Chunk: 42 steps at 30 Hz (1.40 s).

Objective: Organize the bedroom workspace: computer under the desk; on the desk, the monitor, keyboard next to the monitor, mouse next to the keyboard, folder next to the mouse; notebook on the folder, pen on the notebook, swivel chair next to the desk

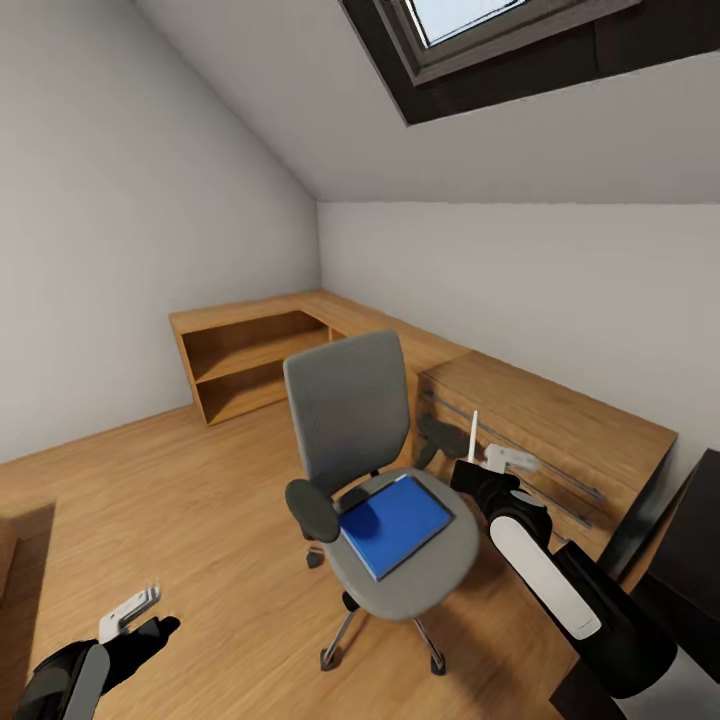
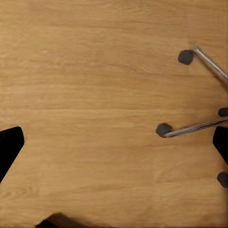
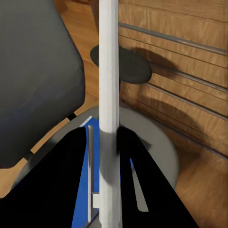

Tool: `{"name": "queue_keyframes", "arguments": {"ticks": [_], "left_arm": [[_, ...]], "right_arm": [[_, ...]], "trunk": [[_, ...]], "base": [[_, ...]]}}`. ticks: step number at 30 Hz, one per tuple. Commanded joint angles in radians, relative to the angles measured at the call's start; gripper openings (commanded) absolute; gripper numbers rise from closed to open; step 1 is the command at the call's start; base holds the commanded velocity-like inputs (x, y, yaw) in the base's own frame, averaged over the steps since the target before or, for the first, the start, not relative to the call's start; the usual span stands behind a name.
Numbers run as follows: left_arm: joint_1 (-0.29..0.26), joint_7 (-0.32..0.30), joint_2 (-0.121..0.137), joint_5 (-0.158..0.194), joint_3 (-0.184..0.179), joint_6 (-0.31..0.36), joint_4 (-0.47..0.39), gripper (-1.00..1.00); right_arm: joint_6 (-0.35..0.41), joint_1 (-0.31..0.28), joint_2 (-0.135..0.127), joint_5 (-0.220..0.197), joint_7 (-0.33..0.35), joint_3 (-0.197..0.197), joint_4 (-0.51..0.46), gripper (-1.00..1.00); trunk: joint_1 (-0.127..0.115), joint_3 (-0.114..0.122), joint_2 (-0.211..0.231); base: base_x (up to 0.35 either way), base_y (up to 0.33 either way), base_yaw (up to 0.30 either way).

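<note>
Right gripper (image 1: pixel 478 462) was clamped on the pen (image 1: pixel 472 433), held upright beside the swivel chair (image 1: pixel 372 470). Folder (image 1: pixel 395 522) lay flat on the seat, roughly centred. Left gripper (image 1: pixel 135 612) hung over the wooden floor (image 1: pixel 180 500), fingers spread, empty.

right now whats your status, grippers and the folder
Right gripper shut on pen, beside the swivel chair. Left gripper open, low over floor. Folder flat on chair seat. Nothing on the folder.
</note>
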Motion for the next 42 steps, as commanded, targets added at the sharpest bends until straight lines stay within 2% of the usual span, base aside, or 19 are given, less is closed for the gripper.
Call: {"name": "queue_keyframes", "arguments": {"ticks": [1, 2, 3, 5, 6, 7, 9, 13, 17, 21, 24, 27, 42], "left_arm": [[-0.001, 0.019, 0.008, 0.011, 0.001, -0.031, 0.038, 1.0], [-0.001, 0.023, 0.013, 0.011, 0.001, -0.056, 0.055, 1.0], [0.066, 0.042, 0.037, 0.01, 0.002, -0.306, 0.22, 1.0], [0.085, 0.042, 0.039, 0.009, -0.001, -0.396, 0.295, 1.0], [0.094, 0.042, 0.04, -0.005, -0.006, -0.553, 0.423, 1.0], [0.095, 0.041, 0.041, -0.03, -0.007, -0.599, 0.474, 1.0], [0.097, 0.041, 0.043, -0.104, -0.005, -0.687, 0.577, 1.0], [0.097, 0.04, 0.047, -0.161, -0.002, -0.773, 0.648, 1.0], [0.098, 0.04, 0.048, -0.184, -0.002, -0.816, 0.677, 1.0], [0.098, 0.04, 0.045, -0.189, -0.003, -0.824, 0.685, 1.0], [0.098, 0.04, 0.042, -0.191, -0.005, -0.829, 0.706, 1.0], [0.098, 0.04, 0.043, -0.19, -0.005, -0.83, 0.71, 1.0], [0.098, 0.04, 0.049, -0.189, -0.004, -0.827, 0.741, 1.0]], "right_arm": [[0.004, -0.001, -0.001, -0.005, -0.006, 0.002, -0.001, -1.0], [0.004, -0.001, -0.001, -0.005, -0.006, 0.002, -0.001, -1.0], [0.004, -0.001, 0.003, -0.006, -0.006, 0.008, -0.001, -1.0], [0.004, -0.001, 0.003, -0.006, -0.006, 0.006, -0.001, -1.0], [0.005, -0.001, 0.002, -0.006, -0.008, 0.003, -0.001, -1.0], [0.005, -0.001, 0.002, -0.005, -0.011, 0.003, -0.001, -1.0], [0.004, -0.001, 0.002, -0.005, -0.033, 0.002, -0.001, -1.0], [0.002, -0.001, 0.002, -0.005, -0.06, -0.001, -0.001, -1.0], [0.001, -0.001, 0.001, -0.007, -0.072, -0.019, 0.001, -1.0], [0.001, -0.001, 0.0, -0.008, -0.075, -0.041, 0.002, -1.0], [0.002, -0.001, -0.001, -0.009, -0.077, -0.094, 0.005, -1.0], [0.002, -0.001, -0.001, -0.009, -0.079, -0.114, 0.006, -1.0], [0.002, -0.001, 0.0, -0.009, -0.083, -0.126, 0.006, -1.0]], "trunk": [[-0.004, 0.002, 0.007], [-0.008, 0.005, 0.014], [-0.012, 0.008, 0.021], [-0.019, 0.015, 0.035], [-0.023, 0.018, 0.042], [-0.027, 0.021, 0.049], [-0.035, 0.027, 0.063], [-0.05, 0.04, 0.091], [-0.065, 0.052, 0.119], [-0.081, 0.065, 0.147], [-0.092, 0.074, 0.168], [-0.104, 0.083, 0.189], [-0.161, 0.13, 0.294]], "base": [[0.0, 0.0, 0.0], [0.0, 0.0, 0.0], [0.0, 0.0, 0.0], [0.0, 0.0, 0.0], [0.0, 0.0, 0.0], [0.0, 0.0, 0.0], [0.0, 0.0, -0.072], [0.0, 0.0, -0.178], [0.0, 0.0, -0.245], [0.0, 0.0, -0.275], [0.0, 0.0, -0.271], [0.0, 0.0, -0.137], [0.0, 0.0, -0.016]]}}
